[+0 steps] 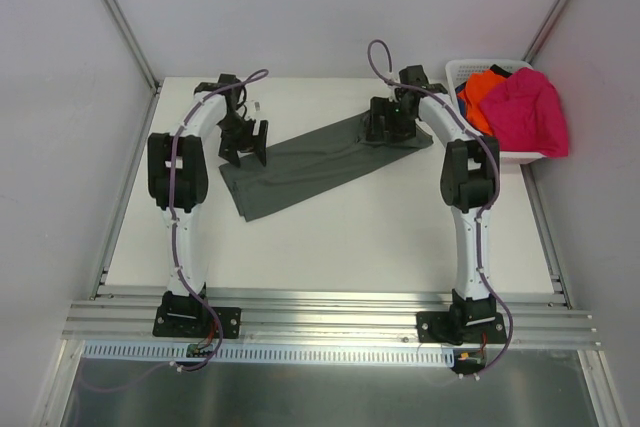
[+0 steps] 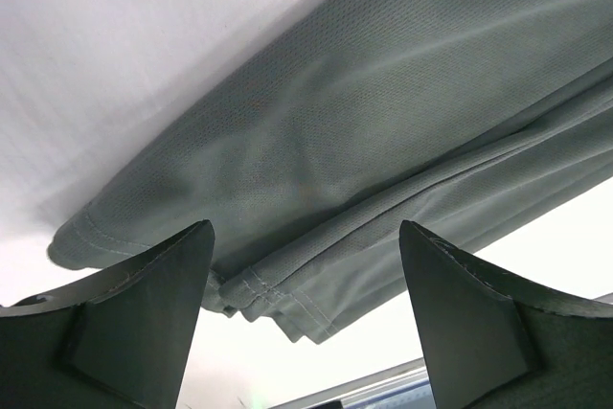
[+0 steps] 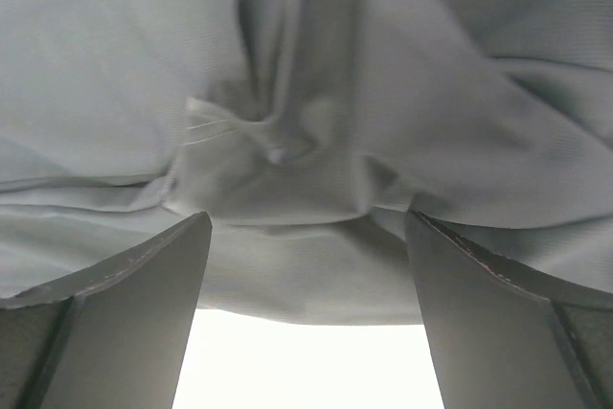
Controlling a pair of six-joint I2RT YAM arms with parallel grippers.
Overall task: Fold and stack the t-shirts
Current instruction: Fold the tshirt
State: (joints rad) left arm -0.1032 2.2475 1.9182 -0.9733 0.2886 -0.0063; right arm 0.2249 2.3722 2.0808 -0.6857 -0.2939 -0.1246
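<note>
Top external alone shows the basket; left pincer and right pincer gape over the dark garment.

The worktop in front of me is plain white and matt. At its far right corner, on my right side, stands a white plastic basket with lattice walls, set close against the right wall. Along the near edge runs a grooved aluminium rail, and just below it a white slotted strip, then a shiny metal sheet. Pale grey walls close in the back and both sides, with a slanting metal post in each far corner.
</note>
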